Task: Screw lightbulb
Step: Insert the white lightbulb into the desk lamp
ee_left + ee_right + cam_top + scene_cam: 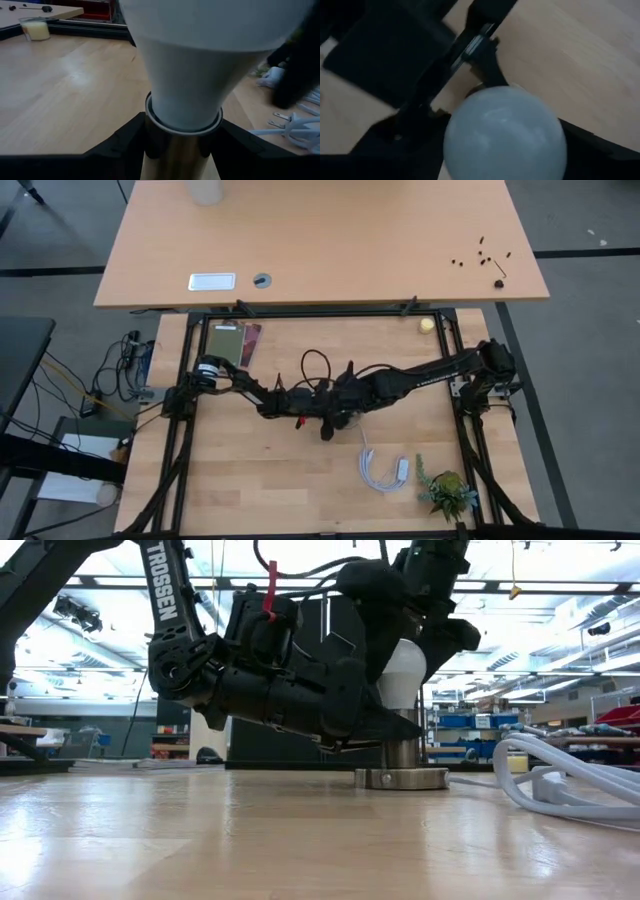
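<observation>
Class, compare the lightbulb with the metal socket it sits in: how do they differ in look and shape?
The lightbulb is frosted white; the socket is shiny metal. The lightbulb is rounded and widens upward; the socket is a straight cylinder on a flat disc base. The lightbulb stands on top; the socket rests on the table. Both stand upright, in line.

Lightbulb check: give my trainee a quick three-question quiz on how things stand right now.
1. True or false: the lightbulb stands upright in the metal socket.
2. Multiple choice: the left gripper has its fingers on either side of: A the socket's stem, B a cup, C a screwdriver.
3. Short answer: which gripper is at the lightbulb's top?

Key: 1 true. 2 A. 3 the right gripper, coming down from above in the low view.
</observation>
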Robot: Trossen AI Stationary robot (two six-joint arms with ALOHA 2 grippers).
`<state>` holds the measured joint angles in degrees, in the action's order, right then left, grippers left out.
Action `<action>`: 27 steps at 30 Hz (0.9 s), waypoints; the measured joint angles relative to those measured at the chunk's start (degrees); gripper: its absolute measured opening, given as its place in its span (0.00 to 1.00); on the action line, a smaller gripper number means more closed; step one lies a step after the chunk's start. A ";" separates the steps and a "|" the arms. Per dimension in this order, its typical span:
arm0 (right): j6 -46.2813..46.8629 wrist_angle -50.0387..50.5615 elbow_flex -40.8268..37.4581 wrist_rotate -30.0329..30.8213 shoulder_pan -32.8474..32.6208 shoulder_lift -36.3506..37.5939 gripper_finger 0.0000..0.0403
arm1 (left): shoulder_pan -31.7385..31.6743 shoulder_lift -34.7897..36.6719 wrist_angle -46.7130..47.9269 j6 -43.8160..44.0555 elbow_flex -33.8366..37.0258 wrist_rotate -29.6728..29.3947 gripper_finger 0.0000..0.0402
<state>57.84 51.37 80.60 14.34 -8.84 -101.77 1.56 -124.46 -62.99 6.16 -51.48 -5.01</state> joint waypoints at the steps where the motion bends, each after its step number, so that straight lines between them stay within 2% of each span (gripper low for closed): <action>1: -2.09 -0.11 0.00 -0.71 0.29 0.14 0.81 | -0.02 0.00 -0.09 0.01 0.00 -0.01 0.48; 8: -15.33 -2.60 0.00 -9.61 4.07 1.04 0.97 | -0.09 0.00 -0.30 0.05 0.00 -0.02 0.48; 12: -19.22 -2.94 0.00 -12.67 6.49 2.65 0.98 | -0.11 0.00 -0.21 -0.14 0.00 0.14 0.48; 20: -30.33 -1.21 0.09 -12.49 6.56 8.65 0.96 | -0.07 0.02 0.26 -1.41 0.00 0.39 0.48; 23: -36.37 2.98 0.09 -8.60 5.23 10.53 0.95 | -0.07 0.04 0.61 -1.73 -0.04 0.44 0.48; 27: -49.39 7.97 0.04 -4.15 3.33 12.28 0.95 | -0.04 0.13 1.10 -3.79 -0.07 0.72 0.48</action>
<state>8.45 59.34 80.64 10.19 -5.51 -89.49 1.52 -124.33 -61.89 2.38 -51.55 -4.28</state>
